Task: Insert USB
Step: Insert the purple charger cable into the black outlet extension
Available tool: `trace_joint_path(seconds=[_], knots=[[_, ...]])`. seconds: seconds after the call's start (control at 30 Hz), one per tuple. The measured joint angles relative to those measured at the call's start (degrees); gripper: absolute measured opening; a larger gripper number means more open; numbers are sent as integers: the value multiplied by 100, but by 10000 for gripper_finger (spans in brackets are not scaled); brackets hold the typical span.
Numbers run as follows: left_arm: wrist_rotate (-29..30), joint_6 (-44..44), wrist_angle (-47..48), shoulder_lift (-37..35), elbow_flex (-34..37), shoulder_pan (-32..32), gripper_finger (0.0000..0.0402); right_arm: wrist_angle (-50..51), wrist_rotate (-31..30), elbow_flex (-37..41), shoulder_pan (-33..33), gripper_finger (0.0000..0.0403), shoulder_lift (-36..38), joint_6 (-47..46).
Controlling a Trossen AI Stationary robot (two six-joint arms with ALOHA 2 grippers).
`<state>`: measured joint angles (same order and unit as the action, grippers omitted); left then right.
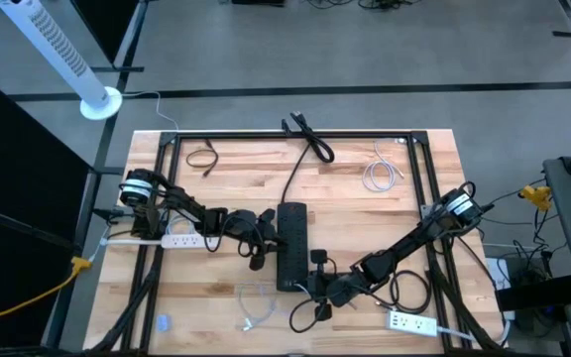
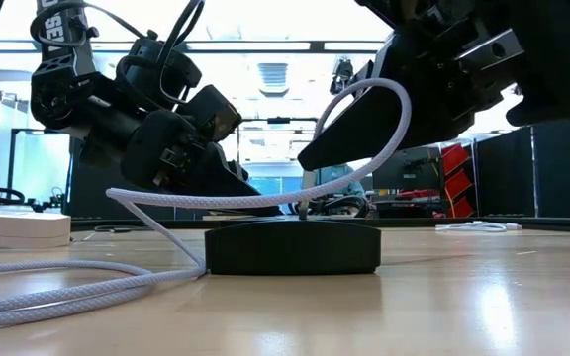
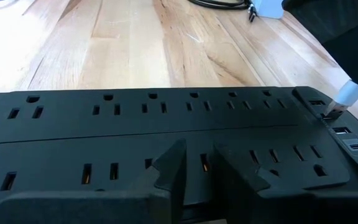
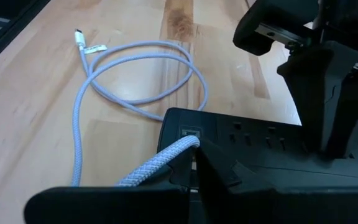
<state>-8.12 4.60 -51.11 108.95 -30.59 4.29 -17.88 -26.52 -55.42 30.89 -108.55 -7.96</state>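
- We're at the seating step, by my read: the right gripper (image 4: 194, 163) sits at the near end of the black power strip (image 1: 291, 243), fingers clenched on the white braided USB cable (image 4: 138, 65) just behind its plug.
- In the left wrist view the silver plug tip (image 3: 335, 111) is right at a USB port on the strip's end panel, touching or just about in; a second port (image 3: 357, 147) sits free beside it.
- The left gripper (image 3: 197, 167) is pressed against the strip's long side, its fingers (image 3: 166, 168) close together on the black casing, which looks like bracing so the strip won't slide.
- Next move calls for a short, straight push along the port's axis, plug kept square, while the left arm holds the strip firm on the bench (image 1: 365, 213).
- Hard to judge: how deep the plug sits. In the right wrist view the arm's own fingers cover the joint.
- The low view shows the cable arching up over the strip, but the port is hidden behind the casing.
- The rest of the cable lies coiled loose on the wood near the strip, its far connector (image 4: 79, 37) lying free.
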Motion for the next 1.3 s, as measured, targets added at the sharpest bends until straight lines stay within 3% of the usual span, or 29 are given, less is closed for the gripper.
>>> trace_joint_path(seconds=[0.27,1.3], knots=[[0,2,0,0,0,0,66,-23,541,0,0,0,2,49],[0,46,0,0,0,1,69,220,595,5,-52,0,123,276]])
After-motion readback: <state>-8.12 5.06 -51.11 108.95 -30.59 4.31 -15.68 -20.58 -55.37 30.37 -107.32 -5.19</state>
